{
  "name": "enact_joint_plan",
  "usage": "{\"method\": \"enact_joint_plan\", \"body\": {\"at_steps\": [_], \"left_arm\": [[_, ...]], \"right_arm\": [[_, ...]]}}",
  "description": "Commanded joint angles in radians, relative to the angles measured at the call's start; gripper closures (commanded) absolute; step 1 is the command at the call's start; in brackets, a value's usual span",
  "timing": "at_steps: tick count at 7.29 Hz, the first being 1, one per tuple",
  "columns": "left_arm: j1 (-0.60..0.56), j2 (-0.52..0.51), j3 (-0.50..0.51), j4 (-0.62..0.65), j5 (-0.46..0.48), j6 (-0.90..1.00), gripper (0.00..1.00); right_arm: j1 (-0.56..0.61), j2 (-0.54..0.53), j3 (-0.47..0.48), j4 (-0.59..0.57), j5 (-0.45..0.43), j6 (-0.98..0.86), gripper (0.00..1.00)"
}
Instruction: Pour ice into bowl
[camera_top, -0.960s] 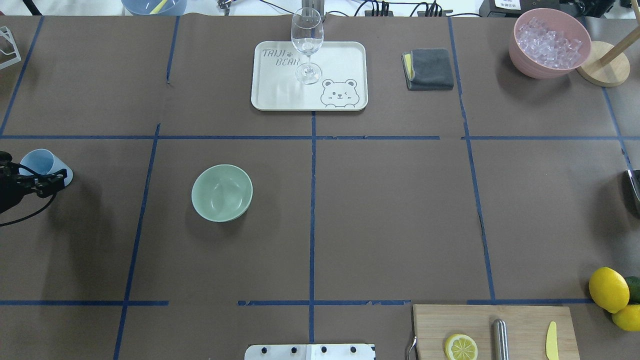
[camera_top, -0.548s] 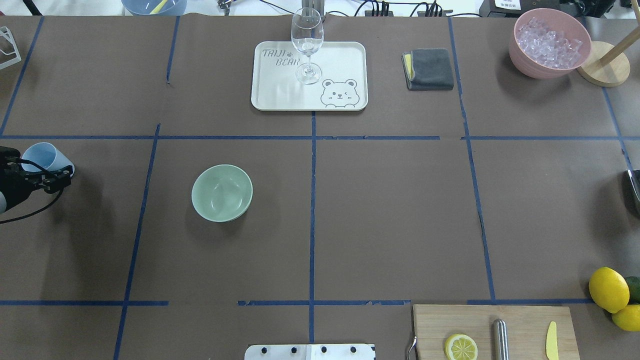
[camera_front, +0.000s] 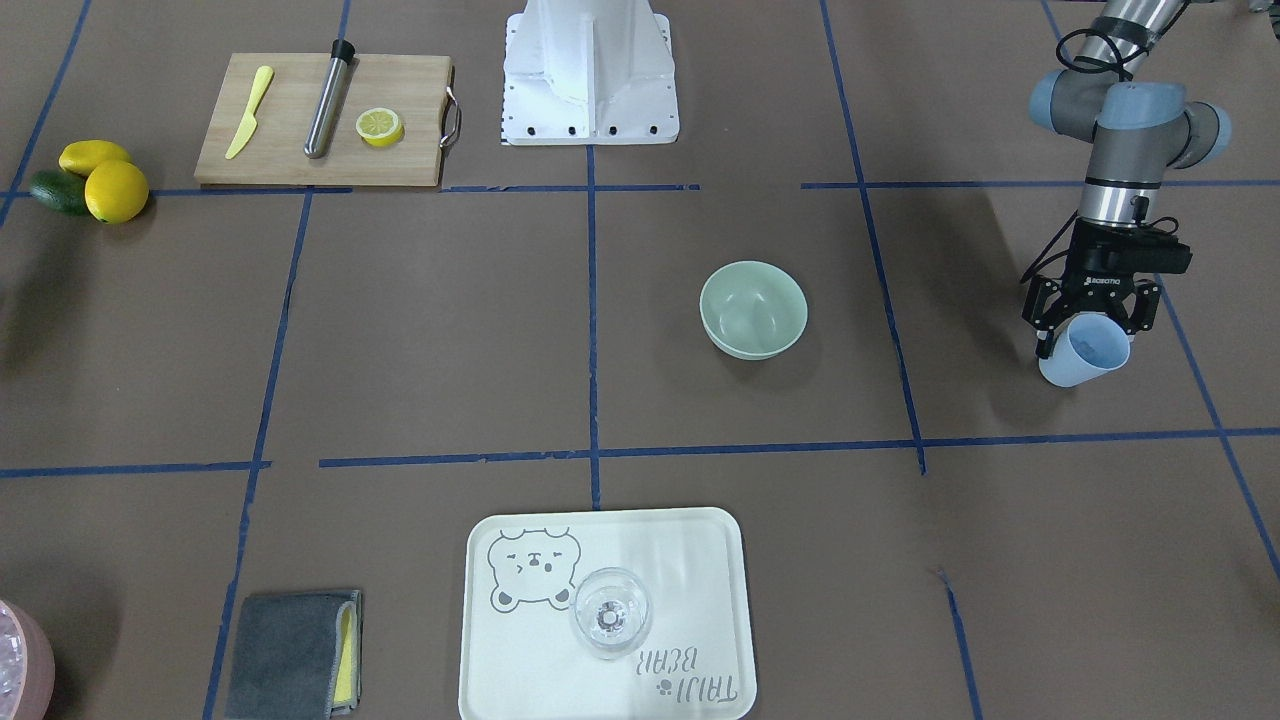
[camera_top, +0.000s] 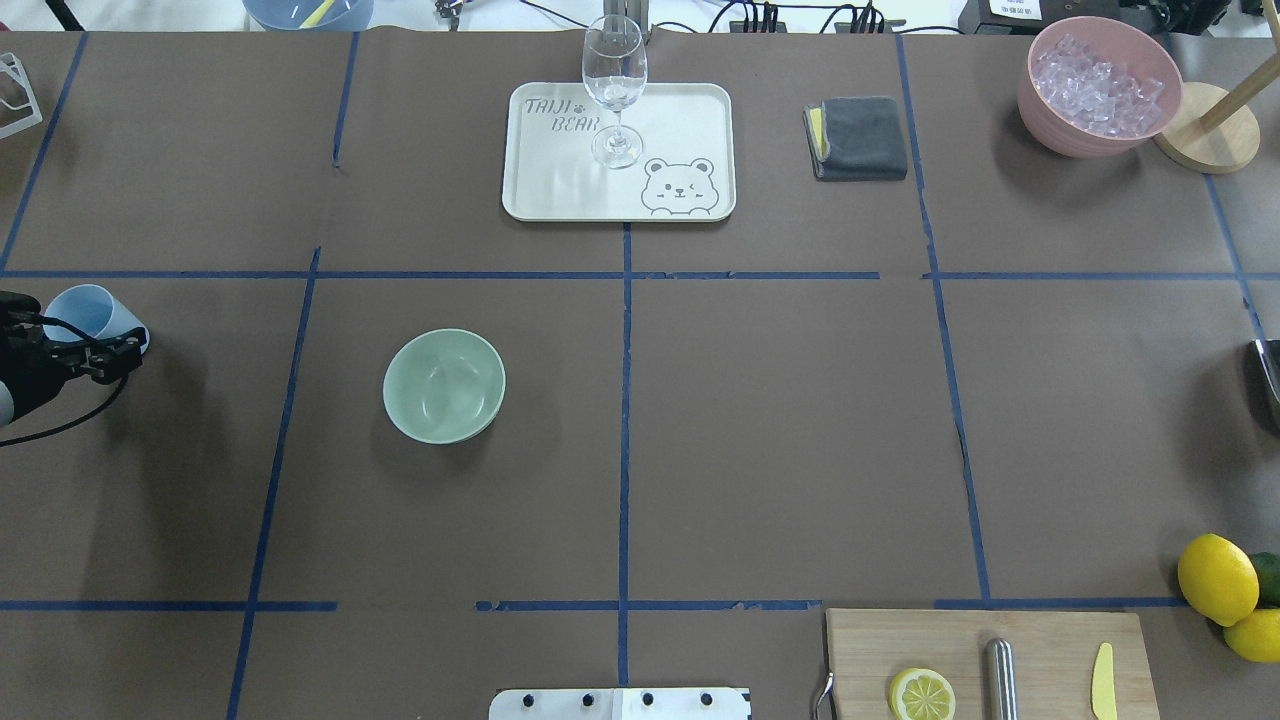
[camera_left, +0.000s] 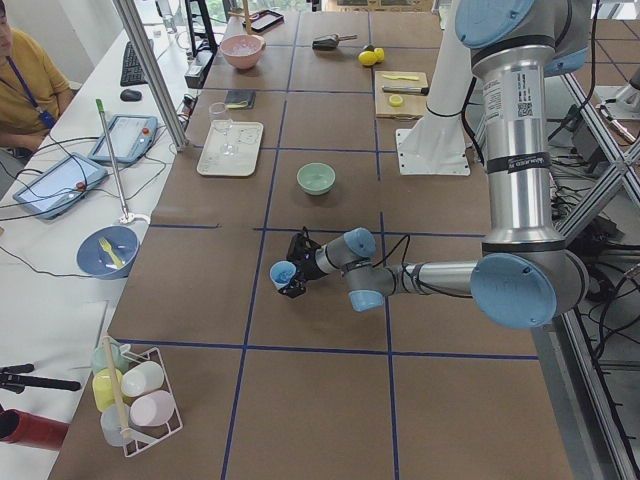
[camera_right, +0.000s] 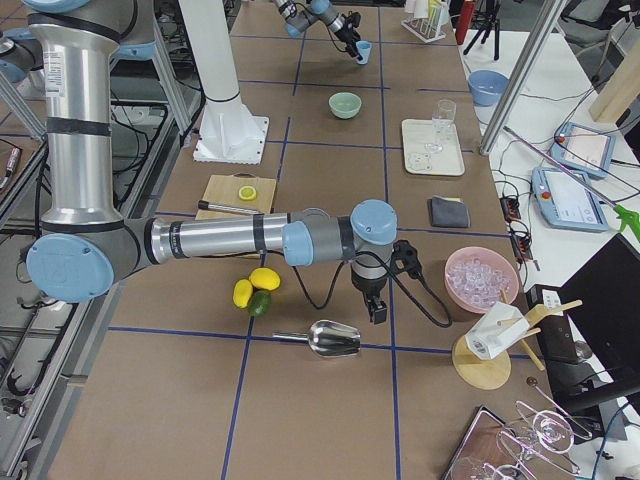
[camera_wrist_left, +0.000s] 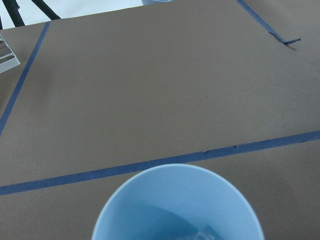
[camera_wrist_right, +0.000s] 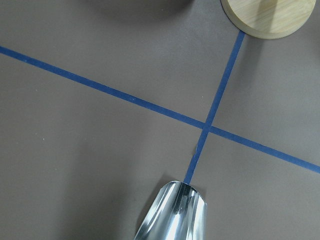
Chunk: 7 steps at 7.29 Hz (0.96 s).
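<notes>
Left gripper (camera_front: 1092, 330) is open around the blue cup (camera_front: 1085, 352) and just starting to close; the cup stands upright at the far right of the front-facing view. My wrist camera looks straight into the cup's mouth, and low in it I make out what appears to be the ice (camera_wrist_left: 202, 234); the number of cubes cannot be determined. The bowl (camera_top: 444, 385) sits upright and empty on the bench (camera_top: 780, 420), left of centre in the overhead view. It lies to the right of the cup there, level with it and well apart, with one blue tape line between them. I judge the move after the grip to be a sideways carry toward the bowl before any pour. The left arm is much the nearer. The right gripper (camera_right: 377, 309) hangs at the far end of the bench by the scoop (camera_right: 335, 340), and it is wide open. Count: one bowl, one blue cup, one pink container (camera_top: 1040, 110) heaped with more ice at upper right, one stemmed glass (camera_top: 614, 80) on one tray (camera_top: 690, 110), one scoop.
</notes>
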Motion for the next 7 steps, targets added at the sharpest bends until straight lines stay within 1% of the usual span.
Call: {"method": "enact_joint_plan", "body": {"at_steps": [1,2,3,5,7], "left_arm": [[-0.002,0.001,-0.008,-0.035,-0.003,-0.006,1.0],[-0.002,0.003,-0.015,-0.042,-0.03,0.003,1.0],[-0.006,0.005,-0.059,-0.034,-0.044,0.077,1.0],[-0.017,0.003,-0.139,-0.028,-0.049,0.269,1.0],[-0.049,-0.026,-0.184,-0.025,-0.066,0.508,1.0]], "right_arm": [[0.0,0.001,0.002,0.0,0.0,0.0,0.0],[0.0,0.002,0.002,0.0,0.0,0.0,0.0],[0.0,0.002,0.002,0.0,0.0,0.0,0.0],[0.0,0.001,0.0,0.0,-0.002,-0.001,0.0],[0.0,-0.002,-0.005,0.0,-0.002,-0.001,0.0]]}}
